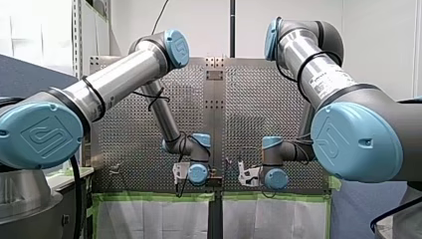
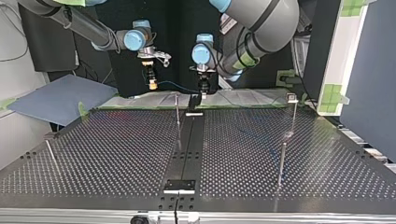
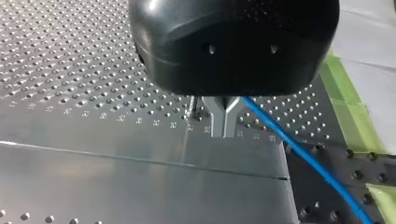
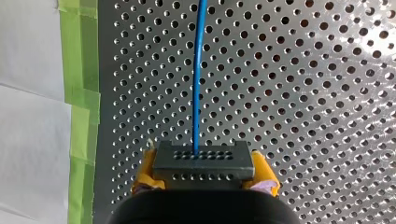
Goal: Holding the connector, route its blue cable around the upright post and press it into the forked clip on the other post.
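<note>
The yellow pads (image 4: 145,169) of my right gripper (image 4: 204,173) are clamping the dark connector (image 4: 204,161), its blue cable (image 4: 198,70) running ahead. My left gripper (image 3: 223,130) is holding its metal fingers (image 3: 217,112) together just beside that cable; whether they are nipping it, I cannot tell. Upper centre of the top view, slack is risking a snag on the upright post (image 2: 177,112).

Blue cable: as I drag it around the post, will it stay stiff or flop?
Probably flexible yet springy: in the top view the blue cable sags only shallowly across its free span, without kinks. Likely light: it leaves the connector, clamped in my right end effector, in a straight line. Its jacket looks smooth, so it may slide along the post.
</note>
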